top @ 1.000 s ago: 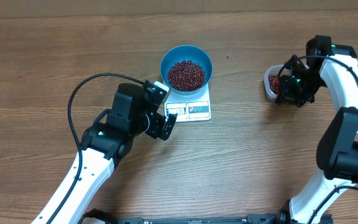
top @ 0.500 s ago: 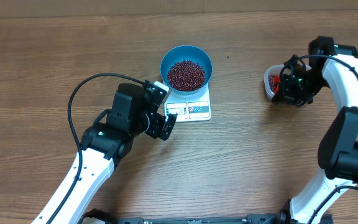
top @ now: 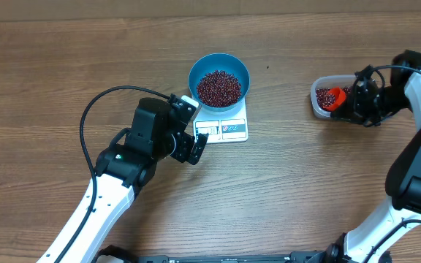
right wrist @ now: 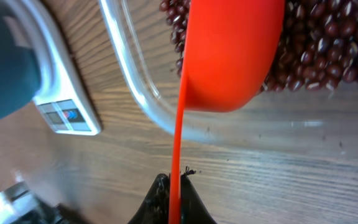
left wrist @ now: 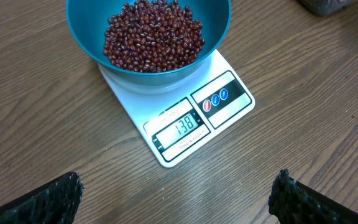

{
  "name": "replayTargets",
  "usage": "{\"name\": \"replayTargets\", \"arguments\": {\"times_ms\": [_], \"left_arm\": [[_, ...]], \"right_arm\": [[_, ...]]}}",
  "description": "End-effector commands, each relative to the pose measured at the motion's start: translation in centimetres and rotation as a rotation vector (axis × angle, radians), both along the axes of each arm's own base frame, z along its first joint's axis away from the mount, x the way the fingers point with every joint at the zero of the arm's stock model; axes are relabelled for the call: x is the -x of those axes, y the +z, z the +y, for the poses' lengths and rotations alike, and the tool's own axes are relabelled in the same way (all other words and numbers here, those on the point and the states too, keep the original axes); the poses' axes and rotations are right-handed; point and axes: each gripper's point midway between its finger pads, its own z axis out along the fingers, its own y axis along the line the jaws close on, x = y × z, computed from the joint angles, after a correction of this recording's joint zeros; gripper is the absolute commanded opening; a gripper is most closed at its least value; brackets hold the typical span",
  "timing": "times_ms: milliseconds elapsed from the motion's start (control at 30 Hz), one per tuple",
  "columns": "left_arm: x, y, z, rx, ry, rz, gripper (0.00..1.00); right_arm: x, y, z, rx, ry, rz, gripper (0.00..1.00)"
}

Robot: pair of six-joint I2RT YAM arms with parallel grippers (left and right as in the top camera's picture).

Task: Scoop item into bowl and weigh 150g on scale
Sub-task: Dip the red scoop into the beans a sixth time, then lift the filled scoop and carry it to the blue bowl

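My right gripper [right wrist: 174, 196] is clamped tight on the thin handle of the orange scoop [right wrist: 229, 50]. Over the last second that gripper has turned and risen slightly. From overhead, the scoop's cup was hidden under my wrist a moment ago and now shows inside the clear tub [top: 317, 102], down among the spare beans there. I cannot tell whether the cup is loaded. My left gripper [left wrist: 176, 202] has not moved: its jaws are spread wide and empty, hovering just in front of the white scale [left wrist: 229, 99]. The blue bowl [left wrist: 86, 25] sits on the scale, with a heap of dark red beans [left wrist: 153, 36] inside. The display reads 138, short of the target. I judge this to be the dip for one more small top-up scoop.
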Motion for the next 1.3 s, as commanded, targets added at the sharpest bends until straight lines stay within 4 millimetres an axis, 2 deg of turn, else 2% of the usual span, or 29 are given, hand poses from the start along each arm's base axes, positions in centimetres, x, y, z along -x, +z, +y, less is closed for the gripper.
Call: {"name": "replayTargets", "arguments": {"times_ms": [0,367,567,967,1267], "left_arm": [[-0.3,0.7,-0.1,0.010,-0.007,-0.016,1.00],[-0.3,0.7,-0.1,0.010,-0.007,-0.016,1.00],[-0.3,0.7,-0.1,0.010,-0.007,-0.016,1.00],[-0.3,0.7,-0.1,0.010,-0.007,-0.016,0.99],[-0.3,0.7,-0.1,0.010,-0.007,-0.016,0.99]], "right_arm": [[-0.8,1.7,-0.3,-0.097,0.017,-0.103,0.04],[-0.1,3.9,-1.6,-0.233,0.002,-0.203,0.04],[-0.5,5.0,-1.1,-0.290,0.005,-0.254,0.04],[-0.9,9.0,2.5,-0.423,0.070,-0.381,0.04],[-0.9,10.2,8.0,-0.461,0.194,-0.368,0.04]]}}
